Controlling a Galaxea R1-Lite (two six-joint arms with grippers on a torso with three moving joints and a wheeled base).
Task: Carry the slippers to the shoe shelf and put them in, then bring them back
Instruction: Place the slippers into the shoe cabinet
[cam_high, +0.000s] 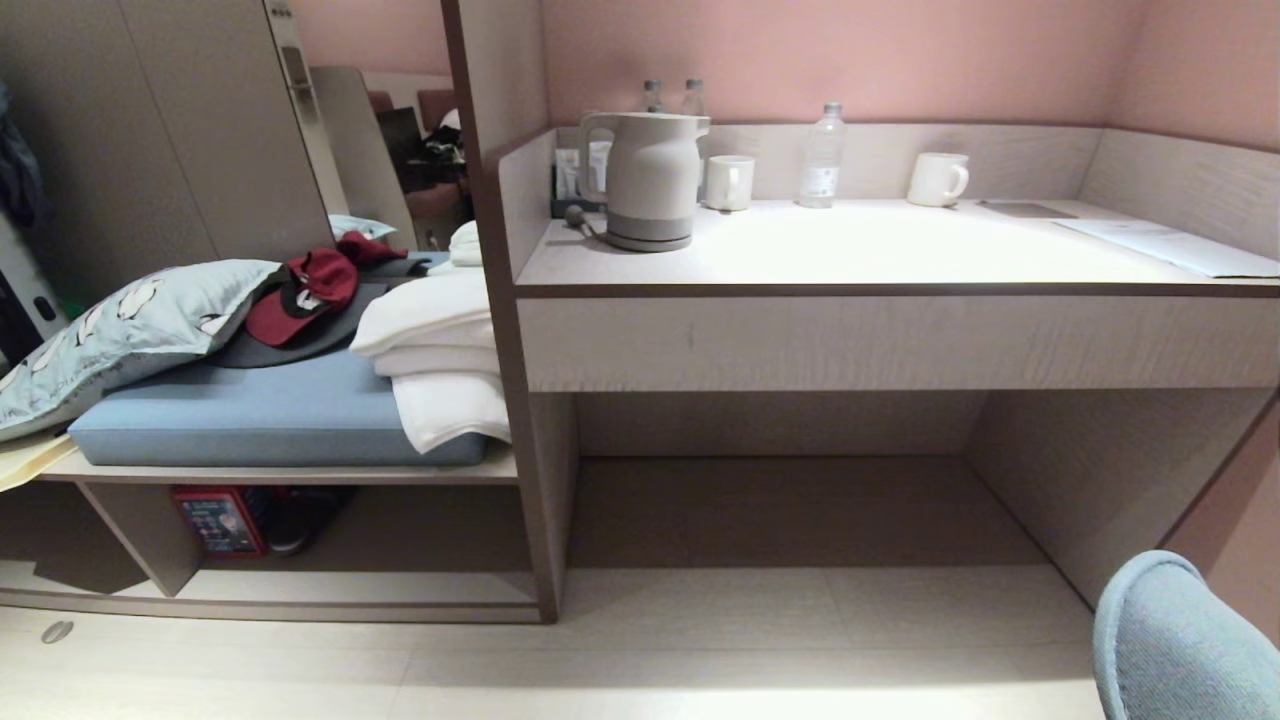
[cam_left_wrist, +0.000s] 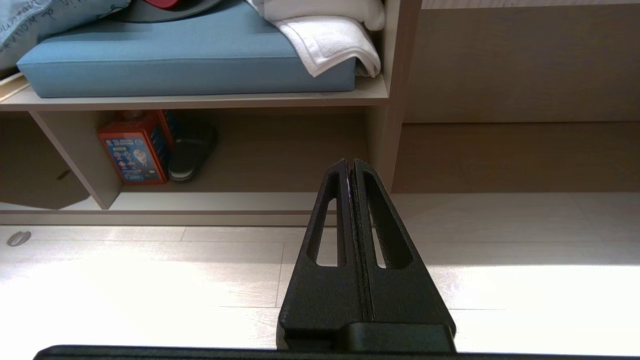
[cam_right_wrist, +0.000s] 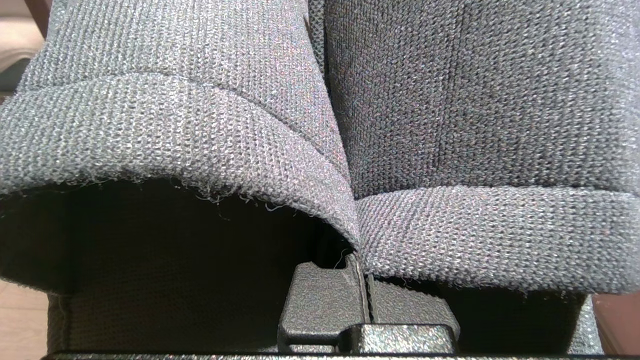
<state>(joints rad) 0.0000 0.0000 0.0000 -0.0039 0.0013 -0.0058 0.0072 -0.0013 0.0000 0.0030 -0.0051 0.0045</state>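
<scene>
Gripping the pair of grey knitted-fabric slippers (cam_right_wrist: 450, 125) where their two inner edges meet, the right gripper (cam_right_wrist: 362, 280) has its dark fingers pressed together on the fabric; the slippers fill its wrist view, one open mouth gaping beside the fingers, the other slipper lying flush against it. Neither arm shows in the head view.

The left gripper (cam_left_wrist: 350, 167) hangs empty above the pale plank floor (cam_left_wrist: 150, 280), its two black slotted fingers (cam_left_wrist: 325, 235) closed flat against each other and pointing toward the upright divider panel (cam_left_wrist: 382, 130).

Ahead stands the low shoe shelf (cam_high: 350, 585) of pale grey-beige wood grain with a dark brown edge strip. Inside it, against a slanted support, sit an orange printed box (cam_high: 222, 520) and a dark sandal (cam_left_wrist: 192, 152) just beside it. On the board above lie a blue cushion (cam_high: 260, 415), folded white towels (cam_high: 440, 360), a patterned pillow (cam_high: 120, 330) and a dark red cap (cam_high: 300, 295). To the right is the desk (cam_high: 900, 340), carrying a white kettle (cam_high: 650, 180), two white mugs (cam_high: 938, 178) and clear bottles (cam_high: 822, 155).
</scene>
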